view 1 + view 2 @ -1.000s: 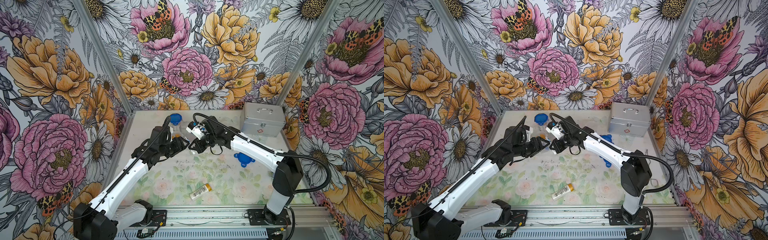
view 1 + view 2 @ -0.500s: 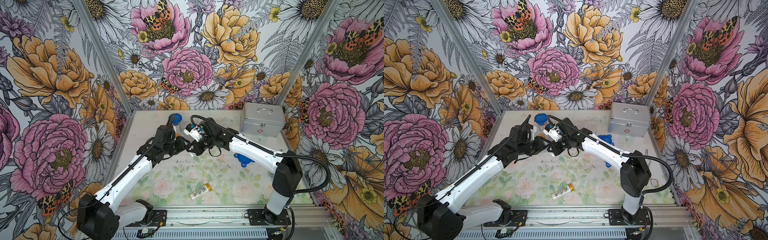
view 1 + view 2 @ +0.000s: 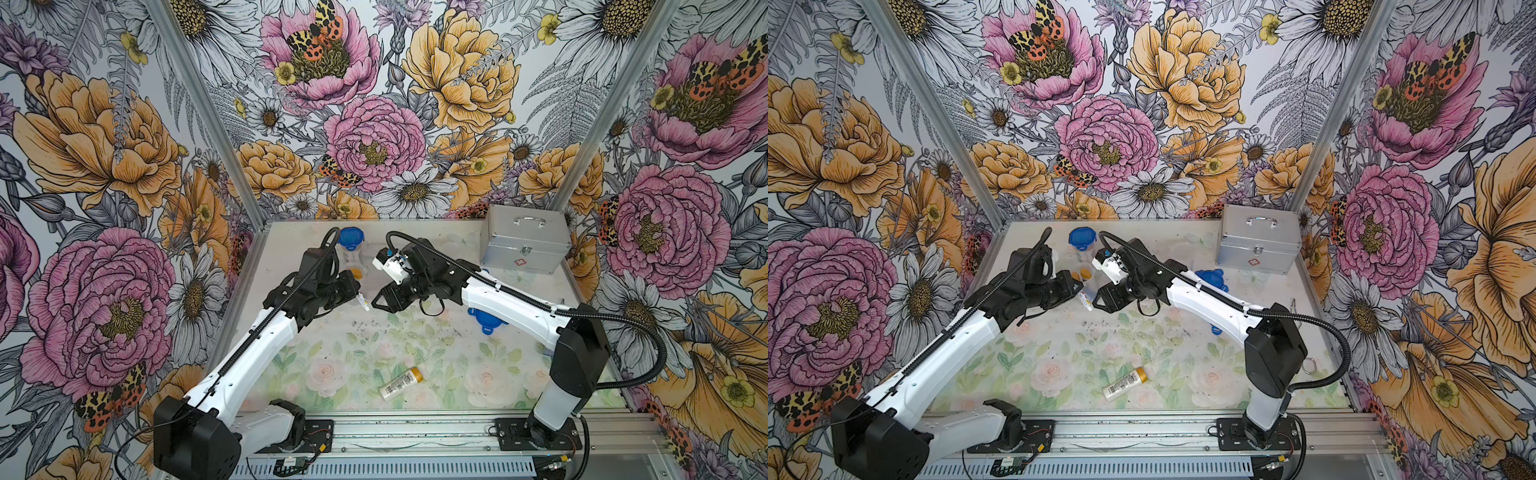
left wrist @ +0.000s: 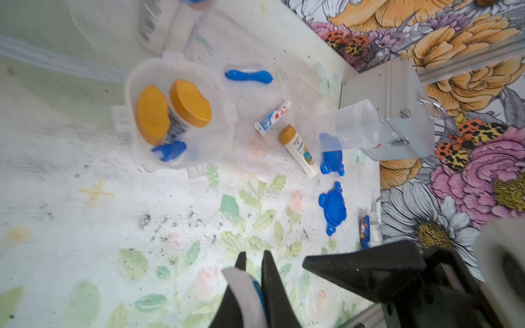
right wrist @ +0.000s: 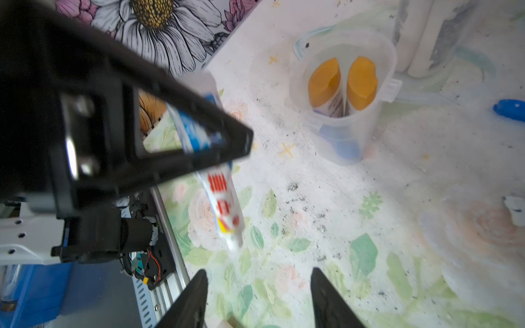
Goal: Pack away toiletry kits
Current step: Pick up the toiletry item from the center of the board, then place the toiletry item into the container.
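Hanging just below the middle of the frame in both top views, a small toothpaste tube (image 3: 364, 300) is pinched at its flat end by the left pincer (image 4: 253, 261), jaws closed tight on it. The right pincer (image 5: 259, 272) faces it from just beside, jaws spread apart and empty. Slightly higher in the frame, a clear cup (image 4: 129, 93) stands on the table (image 3: 374, 357), holding two gold-capped bottles (image 4: 189, 102) and a blue toothbrush (image 4: 169, 150).
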Controlling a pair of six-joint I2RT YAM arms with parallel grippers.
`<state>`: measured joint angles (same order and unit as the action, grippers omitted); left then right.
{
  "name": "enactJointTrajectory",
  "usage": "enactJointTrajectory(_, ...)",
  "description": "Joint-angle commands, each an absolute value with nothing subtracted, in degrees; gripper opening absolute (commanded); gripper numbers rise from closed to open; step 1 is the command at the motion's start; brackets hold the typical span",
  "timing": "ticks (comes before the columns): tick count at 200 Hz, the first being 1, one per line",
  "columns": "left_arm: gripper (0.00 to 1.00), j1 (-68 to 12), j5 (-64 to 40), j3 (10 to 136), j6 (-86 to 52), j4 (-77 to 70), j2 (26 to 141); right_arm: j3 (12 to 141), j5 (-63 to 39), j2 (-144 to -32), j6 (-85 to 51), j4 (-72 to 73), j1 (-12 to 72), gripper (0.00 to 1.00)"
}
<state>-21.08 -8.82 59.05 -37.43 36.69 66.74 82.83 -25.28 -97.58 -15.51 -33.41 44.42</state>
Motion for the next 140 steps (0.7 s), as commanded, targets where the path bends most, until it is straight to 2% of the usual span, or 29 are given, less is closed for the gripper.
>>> enactJointTrajectory(1,0.00,-20.5,1.7,63.3,-31.1,37.0,66.5,79.0,-21.7,-92.1,-18.4,-32.5,42.0,0.62)
enactJointTrajectory(56,0.00,-19.1,10.9,68.4,-26.0,31.8,73.7,73.0,-19.0,-86.8,-23.9,-32.7,37.1,0.67)
enactJointTrajectory(88,0.00,-19.1,11.6,69.4,-25.5,27.7,78.8,68.7,-17.5,-82.8,-27.8,-32.7,35.3,0.71)
enactJointTrajectory(140,0.00,-20.5,13.9,68.7,-25.3,22.4,84.4,61.7,-15.7,-75.7,-32.3,-32.8,32.8,0.72)
